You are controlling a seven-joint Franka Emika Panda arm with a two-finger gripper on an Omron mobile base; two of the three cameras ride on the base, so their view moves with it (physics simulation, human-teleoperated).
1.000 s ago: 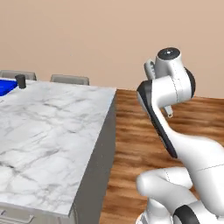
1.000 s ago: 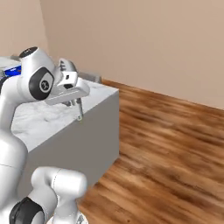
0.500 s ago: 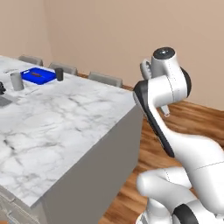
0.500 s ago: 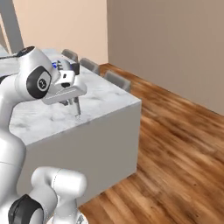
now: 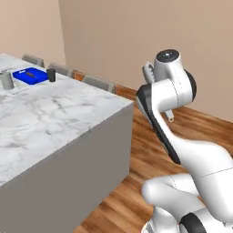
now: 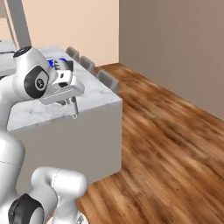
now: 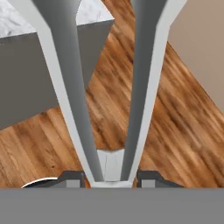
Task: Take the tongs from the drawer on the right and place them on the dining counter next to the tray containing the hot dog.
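My gripper (image 7: pixel 111 175) is shut on the joined end of the silver-grey tongs (image 7: pixel 65 87), whose two long arms spread away from the hand. Seen from the right base, the tongs' joined end hangs down from the gripper (image 6: pixel 70 101) beside the near corner of the dining counter (image 6: pixel 94 94). In the left base view the gripper (image 5: pixel 167 113) sits right of the marble counter (image 5: pixel 54 109). The blue tray (image 5: pixel 29 75) lies at the counter's far left end with the thin hot dog (image 5: pixel 30 73) in it. The drawer is out of view.
A dark cup (image 5: pixel 51 75) stands right of the tray and a grey cup (image 5: pixel 6 80) on its near left. Grey chair backs (image 5: pixel 98 83) line the counter's far side. Wood floor (image 6: pixel 166 144) spreads to the right, up to a beige wall.
The whole picture has shifted as the base moves: the counter's corner and the tray now sit further into view. The hand keeps its pose, still holding the tongs.
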